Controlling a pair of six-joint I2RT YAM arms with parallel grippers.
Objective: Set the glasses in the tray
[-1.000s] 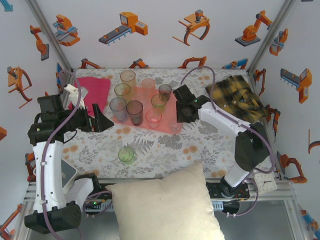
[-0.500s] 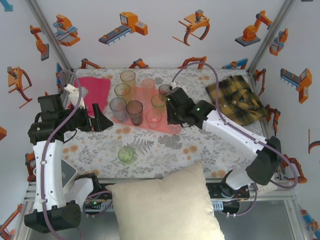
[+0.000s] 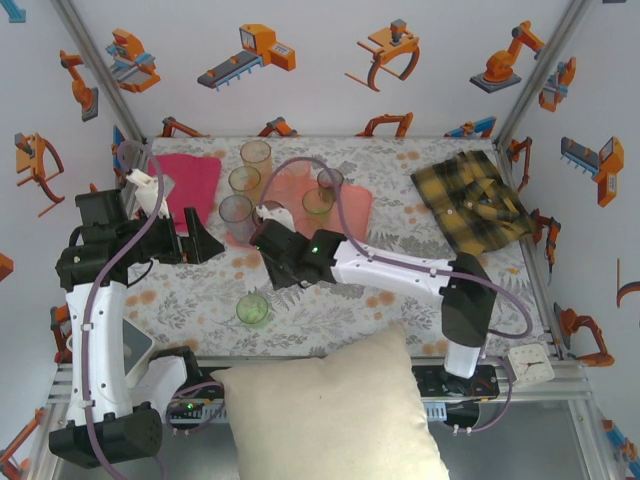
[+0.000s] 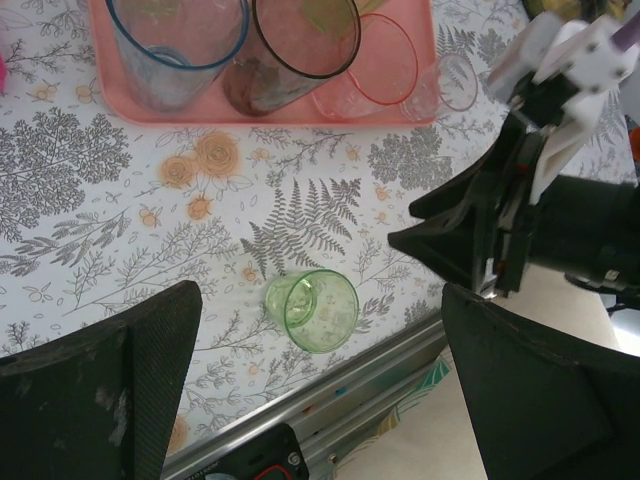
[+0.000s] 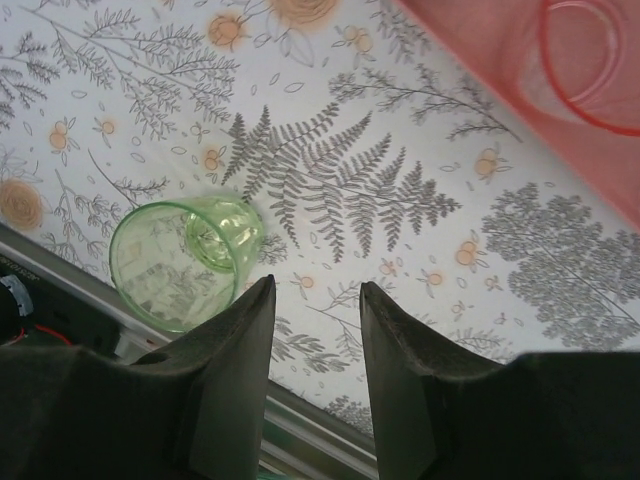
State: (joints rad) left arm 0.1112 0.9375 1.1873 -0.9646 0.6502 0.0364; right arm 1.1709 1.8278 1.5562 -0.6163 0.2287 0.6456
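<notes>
Top view: one green glass (image 3: 252,309) stands alone on the table (image 3: 400,270), low centre-left by the front edge, well apart from the tray (image 3: 352,203). The other glasses (image 3: 236,212) are bunched on the tray, upper centre. The right arm lies across mid-frame, with the right fingers (image 3: 268,262) near the green glass, up and right of it and between it and the tray. It's likely lining up on the last stray. The left fingers (image 3: 205,245) sit mid-left, probably parked off the tray to stay out of the way.

Left wrist view: the left fingers (image 4: 110,390) are spread wide at both lower corners with nothing between them. The green glass (image 4: 312,308) is at centre and looks upright. The tray (image 4: 270,112) runs along the top edge, loaded. The right fingers (image 4: 440,225) poke in from the right, pointing toward the green glass but not touching it.

Right wrist view: the right fingers (image 5: 225,370) are at bottom centre with a narrow gap, and only bare table (image 5: 330,190) shows through it, so nothing is held. The narrow gap may be set to pinch the wall at the rim. The green glass (image 5: 180,260) is just left of the left finger and not between the two, so the aim needs shifting left. The tray (image 5: 470,50) is in the upper right corner with a pink glass (image 5: 595,70) on it.
</notes>
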